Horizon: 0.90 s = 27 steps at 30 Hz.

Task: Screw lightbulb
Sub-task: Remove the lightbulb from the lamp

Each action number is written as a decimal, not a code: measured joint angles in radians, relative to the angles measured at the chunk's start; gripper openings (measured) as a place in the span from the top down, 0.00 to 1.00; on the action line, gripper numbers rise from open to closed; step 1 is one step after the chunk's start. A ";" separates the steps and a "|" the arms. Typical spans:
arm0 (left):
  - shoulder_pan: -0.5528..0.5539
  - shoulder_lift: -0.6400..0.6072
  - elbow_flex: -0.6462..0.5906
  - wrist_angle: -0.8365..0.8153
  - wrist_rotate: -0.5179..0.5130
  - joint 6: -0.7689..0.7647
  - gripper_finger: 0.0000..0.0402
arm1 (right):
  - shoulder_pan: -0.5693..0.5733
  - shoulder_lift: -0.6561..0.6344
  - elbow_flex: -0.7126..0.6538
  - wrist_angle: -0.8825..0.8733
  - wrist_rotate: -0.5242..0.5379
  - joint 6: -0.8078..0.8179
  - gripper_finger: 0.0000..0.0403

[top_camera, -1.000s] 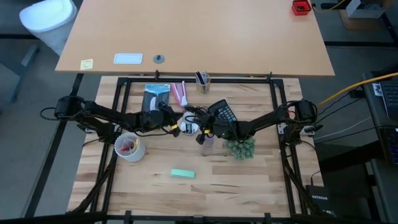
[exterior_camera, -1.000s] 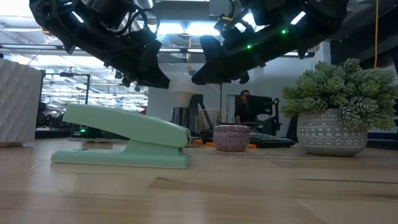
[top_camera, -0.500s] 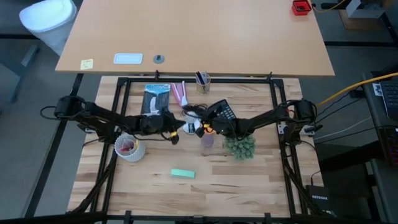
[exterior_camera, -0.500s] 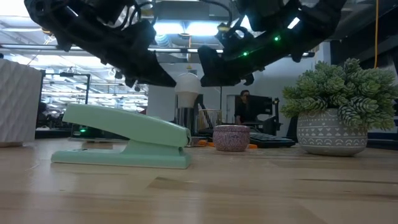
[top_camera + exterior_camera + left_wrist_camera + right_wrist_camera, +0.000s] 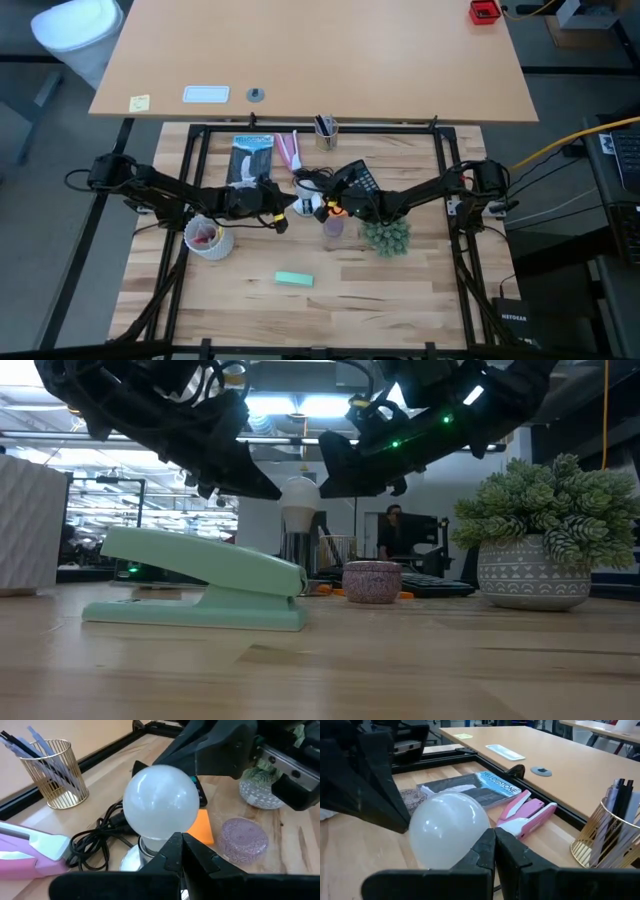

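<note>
Behind the bench (image 5: 400, 300), the low view looks into a lit workroom where a person (image 5: 393, 520) sits at a screen; no other view shows that. From above, both arms reach inward and meet near the bench's middle, the left gripper (image 5: 283, 212) and the right gripper (image 5: 328, 208) on either side of the bulb (image 5: 306, 206), which is only a pale spot there. The low view shows the bulb (image 5: 300, 492) standing upright on a metal base, with the two dark grippers close at its sides above the green stapler (image 5: 205, 578), the purple tin (image 5: 371, 581) and the plant (image 5: 545, 550).

The wrist views show the grippers' tips up close. In the left wrist view, the left gripper (image 5: 181, 842) has its fingers pressed together just beside the bulb (image 5: 161, 802); whether they touch it cannot be told. The right wrist view shows the right gripper (image 5: 495, 837) likewise pressed together against the bulb's (image 5: 449, 827) side, holding nothing. Those views also show a gold pen cup (image 5: 52, 772) and a pink stapler (image 5: 525, 815).
</note>
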 joint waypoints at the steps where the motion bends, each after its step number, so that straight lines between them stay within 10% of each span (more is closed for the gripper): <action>1: -0.002 -0.003 0.000 0.001 -0.001 0.000 1.00 | 0.001 -0.005 0.000 0.000 0.001 -0.001 0.97; 27: -0.002 -0.104 0.000 0.003 -0.009 0.115 1.00 | 0.219 -0.240 0.001 -0.261 -0.024 0.021 0.97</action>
